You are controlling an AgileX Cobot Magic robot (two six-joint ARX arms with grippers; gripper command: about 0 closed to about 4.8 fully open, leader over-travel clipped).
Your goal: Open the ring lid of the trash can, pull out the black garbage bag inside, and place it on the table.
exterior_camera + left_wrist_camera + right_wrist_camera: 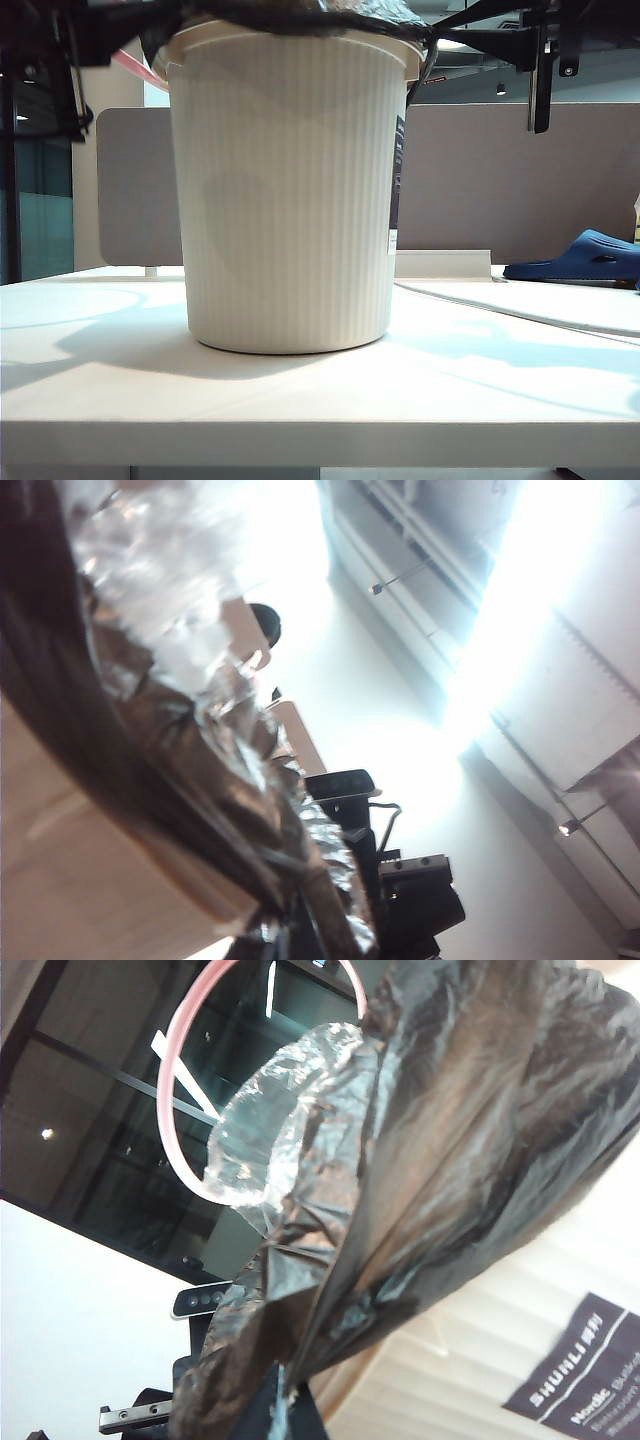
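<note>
The black garbage bag [300,15] bulged over the rim of the trash can [290,190], which stood mid-table [320,400]. The ring lid [180,1110] stood swung up at the can's ten o'clock. The left gripper [300,930] and right gripper [285,1410] were each clenched on bag film.

White table [300,400] with thick straight front edge, cream ribbed trash can [285,200] standing upright on it near centre, blue slipper [585,257] lying at far right, white cable [520,310] across right side
</note>
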